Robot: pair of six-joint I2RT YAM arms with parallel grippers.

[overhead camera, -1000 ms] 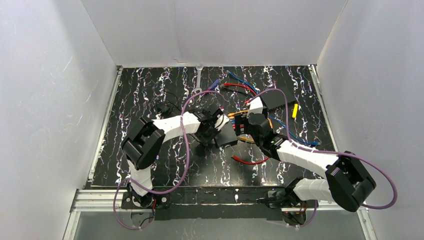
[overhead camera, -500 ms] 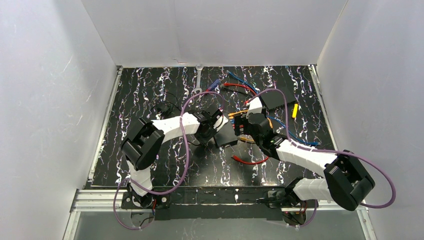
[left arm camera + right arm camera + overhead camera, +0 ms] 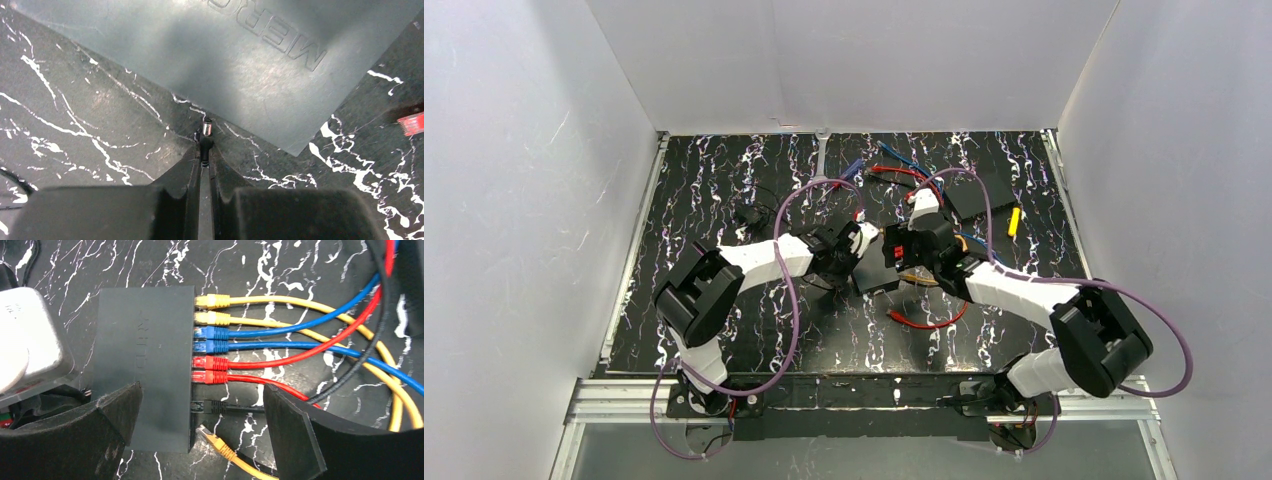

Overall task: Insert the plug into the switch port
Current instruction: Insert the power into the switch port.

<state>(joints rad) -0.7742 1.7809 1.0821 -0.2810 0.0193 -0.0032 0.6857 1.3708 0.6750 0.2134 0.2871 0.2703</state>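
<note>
The switch (image 3: 145, 365) is a flat matte-black box, seen in the top view (image 3: 876, 274) at mid-table. Yellow, blue, red and black cables sit in the sockets along its right edge. A loose orange plug (image 3: 216, 438) lies by the lowest corner. My right gripper (image 3: 201, 395) is open, one finger over the switch and the other over the cables. My left gripper (image 3: 204, 152) is shut on a small barrel plug (image 3: 206, 128). Its metal tip points at the switch's plain edge (image 3: 240, 65) and is right at it.
A plain black slab (image 3: 981, 197) and a yellow piece (image 3: 1014, 220) lie at the back right. A small black block (image 3: 749, 215) lies to the left. A loose red cable (image 3: 929, 322) lies in front of the switch. More cables (image 3: 894, 165) lie behind.
My right gripper has moved left and now hangs over the switch's socket edge. My left arm has dropped a little, still holding the barrel plug against the switch.
</note>
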